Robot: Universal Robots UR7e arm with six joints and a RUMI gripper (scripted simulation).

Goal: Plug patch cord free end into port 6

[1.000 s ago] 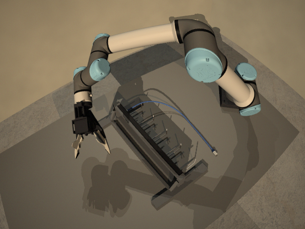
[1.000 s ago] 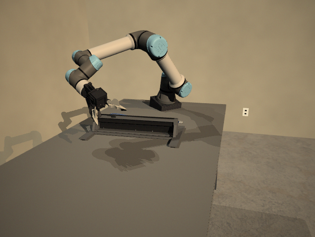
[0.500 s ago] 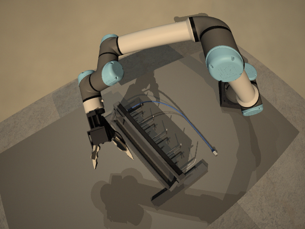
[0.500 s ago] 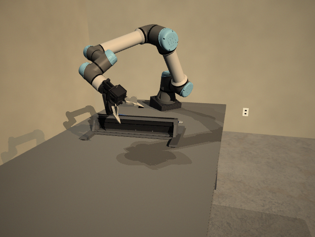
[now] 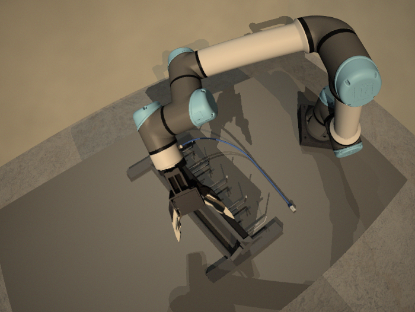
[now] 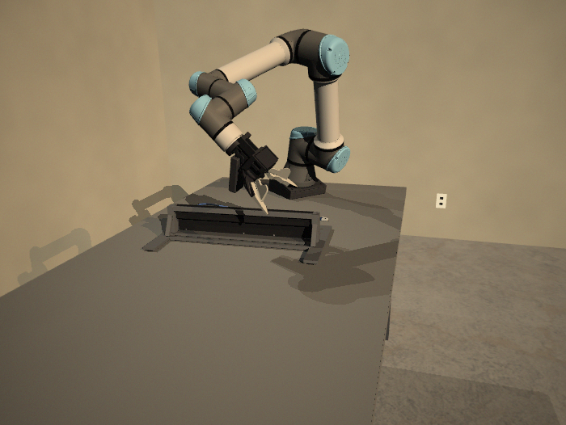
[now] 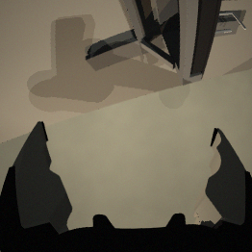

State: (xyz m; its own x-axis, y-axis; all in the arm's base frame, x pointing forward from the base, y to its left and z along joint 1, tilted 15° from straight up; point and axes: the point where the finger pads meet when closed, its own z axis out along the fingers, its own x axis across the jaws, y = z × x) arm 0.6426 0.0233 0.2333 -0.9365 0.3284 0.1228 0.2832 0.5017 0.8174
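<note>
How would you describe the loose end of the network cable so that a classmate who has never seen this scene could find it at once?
Start at the long dark patch-panel rack standing on the grey table. On the side facing the arm's base, a thin blue cable arcs away from the rack's rear. Follow it to the small pale clear plug lying on the table, clear of the open claw; it is the only cord end not seated in the rack.

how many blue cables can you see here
1: a blue patch cord arcs behind the rack; its free plug lies on the table, apart from the open gripper. Others could be hidden.
</note>
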